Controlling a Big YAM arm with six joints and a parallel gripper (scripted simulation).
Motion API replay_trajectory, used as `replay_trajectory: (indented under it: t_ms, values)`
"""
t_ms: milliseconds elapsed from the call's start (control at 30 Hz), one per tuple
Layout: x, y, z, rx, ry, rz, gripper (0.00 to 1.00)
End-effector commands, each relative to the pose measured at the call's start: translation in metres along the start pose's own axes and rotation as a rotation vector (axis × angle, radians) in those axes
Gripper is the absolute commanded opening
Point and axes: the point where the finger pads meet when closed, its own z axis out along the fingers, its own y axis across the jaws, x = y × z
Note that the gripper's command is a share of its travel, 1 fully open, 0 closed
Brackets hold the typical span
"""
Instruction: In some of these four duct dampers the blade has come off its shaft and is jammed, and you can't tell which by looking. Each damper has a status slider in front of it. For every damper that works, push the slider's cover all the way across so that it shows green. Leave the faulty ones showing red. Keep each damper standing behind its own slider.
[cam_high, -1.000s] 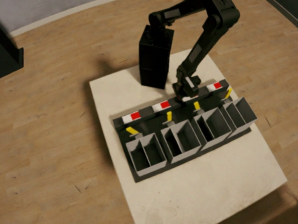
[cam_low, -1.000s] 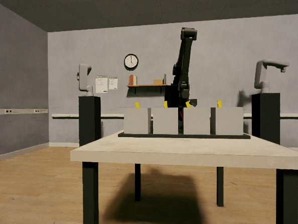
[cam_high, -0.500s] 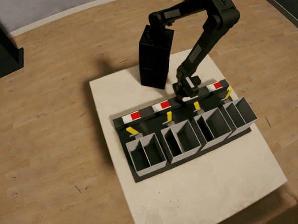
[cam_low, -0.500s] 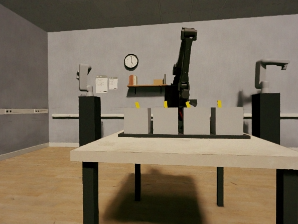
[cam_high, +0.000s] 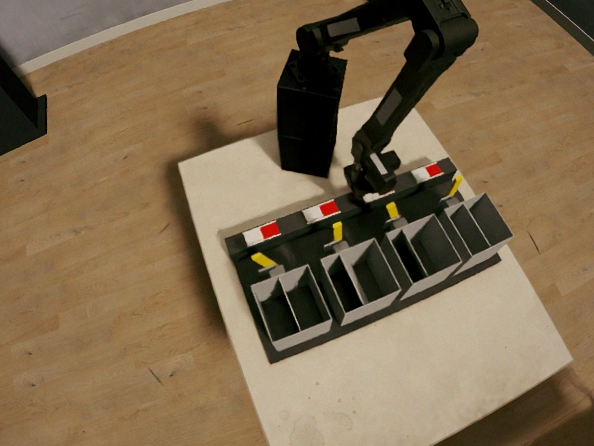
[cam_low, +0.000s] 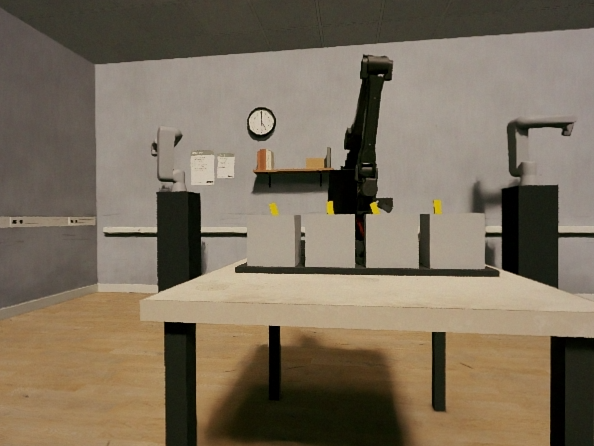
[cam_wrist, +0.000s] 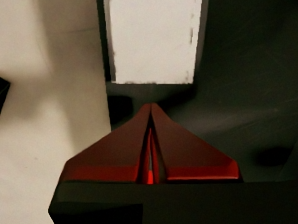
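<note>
Four grey open-topped dampers (cam_high: 290, 310) (cam_high: 360, 280) (cam_high: 425, 250) (cam_high: 477, 225) stand in a row on a dark base plate (cam_high: 295, 245), each with a yellow lever (cam_high: 264, 259) (cam_high: 337, 230) (cam_high: 392, 210) (cam_high: 455, 186). The first, second and fourth sliders (cam_high: 261, 233) (cam_high: 321, 210) (cam_high: 426, 172) show a white cover beside red. My gripper (cam_high: 361, 194) (cam_wrist: 150, 112) is shut and empty, low at the third slider.
The base plate lies on a pale table (cam_high: 400, 375) (cam_low: 350, 300). The arm's black pedestal (cam_high: 307, 120) stands at the table's back edge. From the exterior view the dampers (cam_low: 272, 240) (cam_low: 457, 240) hide the sliders. Two other arms on pedestals (cam_low: 177, 225) (cam_low: 530, 225) stand beside the table.
</note>
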Motion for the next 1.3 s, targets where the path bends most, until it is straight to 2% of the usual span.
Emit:
replay_trajectory:
  t_ms: [0,1267]
  values:
    - [-0.0019,0.0013,0.0015,0.002,0.003,0.000,0.00]
    - [-0.0022,0.0007,0.0007,-0.002,0.004,0.000,0.00]
